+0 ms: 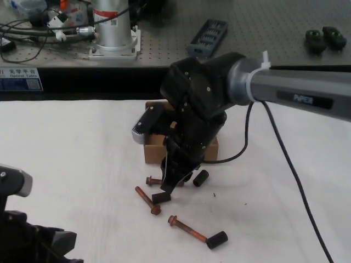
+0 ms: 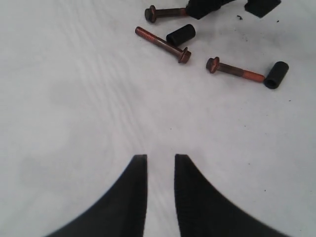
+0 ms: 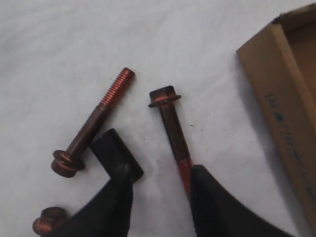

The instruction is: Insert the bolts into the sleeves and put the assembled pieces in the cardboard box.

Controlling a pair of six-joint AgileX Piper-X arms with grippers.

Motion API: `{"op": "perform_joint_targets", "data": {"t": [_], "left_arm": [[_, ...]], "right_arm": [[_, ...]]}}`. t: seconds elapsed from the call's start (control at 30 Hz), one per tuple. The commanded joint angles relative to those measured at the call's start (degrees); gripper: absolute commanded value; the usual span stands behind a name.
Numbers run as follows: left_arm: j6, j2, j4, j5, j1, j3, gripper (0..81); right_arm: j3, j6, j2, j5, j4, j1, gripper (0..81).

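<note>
long bolt (image 1: 148, 200) lies on the white cloth (image 1: 71, 164) at 6 o'clock from the cardboard box (image 1: 155, 153). at its 4 o'clock lies a second bolt (image 1: 187, 228), whose threaded tip meets a black sleeve (image 1: 216, 240); i cannot tell whether it sits inside. a third bolt (image 1: 151, 180) lies at 12 o'clock from the long bolt, its shank running behind the right gripper (image 1: 173, 185), which hangs low over the cloth just in front of the box. a loose sleeve (image 1: 201, 178) lies at 3 o'clock from that gripper. a short sleeve (image 1: 160, 198) lies at the gripper's tip, just beside the long bolt's head. the left arm (image 1: 22, 241) sits at 8 o'clock, well apart from the parts.

from the left wrist, the left gripper (image 2: 160, 197) hangs over bare cloth, its jaws a narrow slit apart with nothing between them. beyond its tips lie the long bolt (image 2: 163, 44) with the short sleeve (image 2: 180, 35) beside it, and the second bolt (image 2: 232, 69) touching the black sleeve (image 2: 276, 74).

from the right wrist, the right gripper (image 3: 160, 197) has its jaws well apart and grips nothing. the third bolt (image 3: 171, 128) lies with its threaded end against the inner edge of one finger (image 3: 222, 212). the short sleeve (image 3: 117, 157) lies at the other finger's tip, with the long bolt (image 3: 94, 123) beside it. the box wall (image 3: 276, 98) stands near the third bolt.
</note>
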Motion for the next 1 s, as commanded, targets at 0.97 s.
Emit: {"op": "perform_joint_targets", "data": {"t": [0.97], "left_arm": [[0.65,-4.00,4.57,-0.46,0.12,-0.08,14.7]], "right_arm": [[-1.15,-15.00,4.23,7.52,1.76,3.97,31.4]]}}
